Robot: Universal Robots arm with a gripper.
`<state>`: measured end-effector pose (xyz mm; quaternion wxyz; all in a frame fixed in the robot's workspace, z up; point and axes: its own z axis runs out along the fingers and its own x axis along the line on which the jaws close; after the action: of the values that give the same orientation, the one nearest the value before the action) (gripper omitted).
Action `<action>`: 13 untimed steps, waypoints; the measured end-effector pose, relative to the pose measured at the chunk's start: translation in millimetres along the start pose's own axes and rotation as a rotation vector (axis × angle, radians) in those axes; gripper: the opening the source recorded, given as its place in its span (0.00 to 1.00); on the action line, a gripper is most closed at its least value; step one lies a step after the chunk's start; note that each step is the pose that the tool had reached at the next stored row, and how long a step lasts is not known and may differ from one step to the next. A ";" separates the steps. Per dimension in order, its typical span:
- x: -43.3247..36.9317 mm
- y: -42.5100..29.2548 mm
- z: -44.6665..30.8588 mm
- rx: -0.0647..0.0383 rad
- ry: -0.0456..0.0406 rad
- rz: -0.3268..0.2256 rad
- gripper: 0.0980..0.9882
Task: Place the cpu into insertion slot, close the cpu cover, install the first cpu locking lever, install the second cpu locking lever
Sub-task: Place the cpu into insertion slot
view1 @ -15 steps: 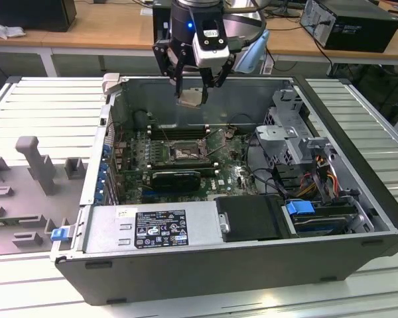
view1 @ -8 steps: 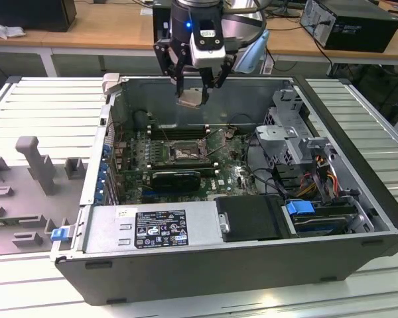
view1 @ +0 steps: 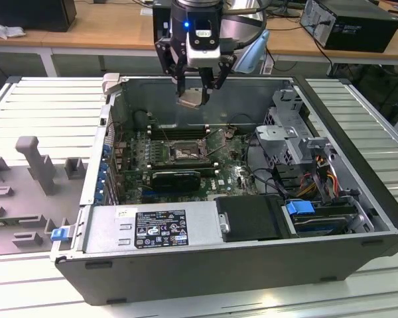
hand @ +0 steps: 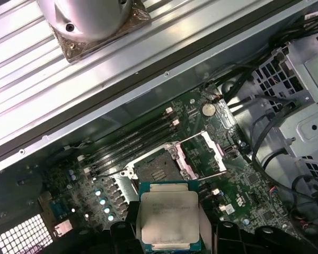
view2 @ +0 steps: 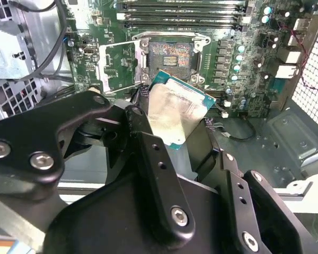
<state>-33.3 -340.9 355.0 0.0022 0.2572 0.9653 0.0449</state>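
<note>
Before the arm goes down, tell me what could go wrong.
1. The gripper holds the cpu by its edges above the insertion slot. In the first wrist view its sides look turned against the slot's frame, so it may seat skewed and bend pins.
2. The cpu cover stands open right beside the slot; a finger or a chip corner could catch it.
3. An edge grip could slip.

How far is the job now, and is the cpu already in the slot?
Nothing looks finished yet. In hand: the gripper holds the cpu above the open case. Left: the slot is empty, with its pins bare, and the cover stands open beside it, so the placing, the closing and both locking steps remain.
</note>
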 end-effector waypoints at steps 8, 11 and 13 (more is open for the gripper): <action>0.0 0.0 0.0 -0.001 -0.0051 0.058 0.48; 0.0 0.0 -0.1 -0.001 -0.0074 0.084 0.48; 0.0 0.0 -0.1 -0.002 -0.0089 0.101 0.48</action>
<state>-33.3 -340.9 355.1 0.0044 0.3056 0.9511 0.0447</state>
